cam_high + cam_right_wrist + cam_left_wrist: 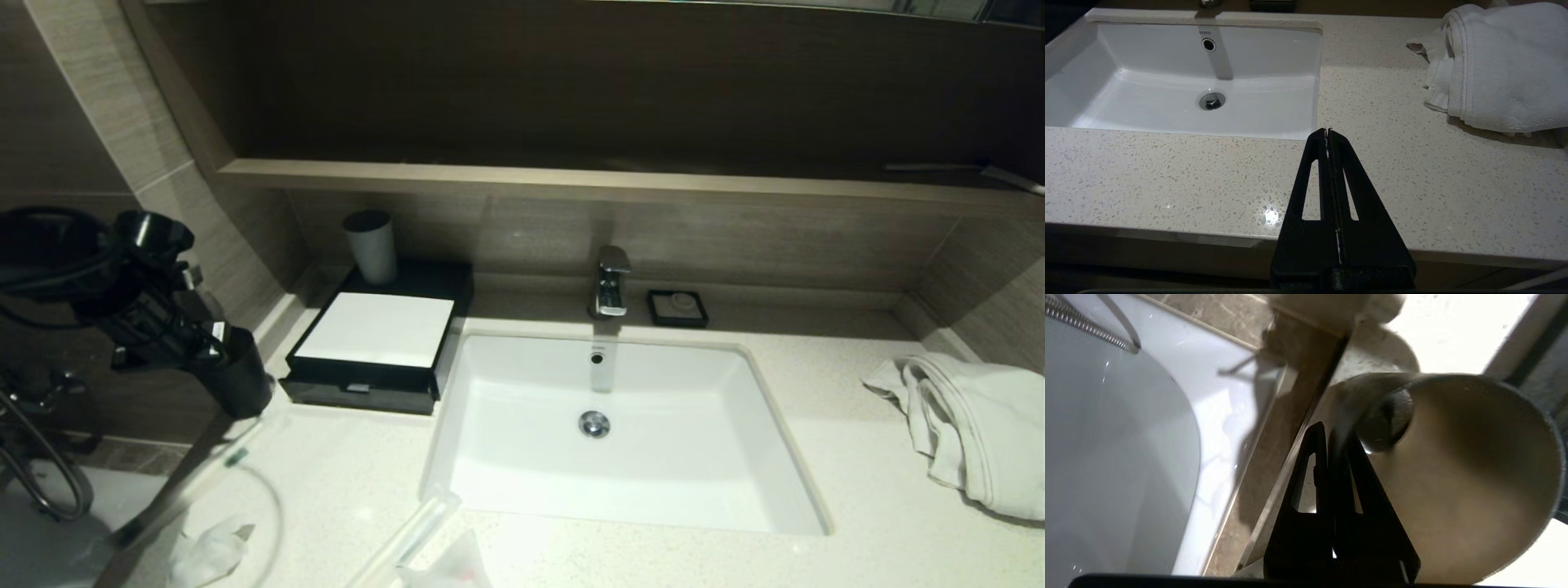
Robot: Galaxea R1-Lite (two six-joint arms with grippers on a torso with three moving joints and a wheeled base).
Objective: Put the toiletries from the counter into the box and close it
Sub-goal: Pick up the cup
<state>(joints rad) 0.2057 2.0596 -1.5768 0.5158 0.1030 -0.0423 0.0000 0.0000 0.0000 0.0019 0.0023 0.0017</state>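
My left gripper (219,347) is at the counter's left edge and is shut on the rim of a dark grey cup (238,382), still standing on the counter. The left wrist view shows the left gripper (1331,430) pinching the wall of the cup (1466,477), whose inside looks empty. The black box (445,327) with a flat white top (375,331) stands right of the cup, with a second grey cup (370,245) behind it. Clear-wrapped toiletries (211,555) (408,535) and a thin wrapped stick (237,457) lie at the front left. My right gripper (1327,131) is shut and empty.
The white sink (490,457) fills the middle, with the tap (611,282) and a black soap dish (678,308) behind it. A folded white towel (971,425) lies at the right, also in the right wrist view (1498,65). A white fixture (1106,457) sits below the counter's left edge.
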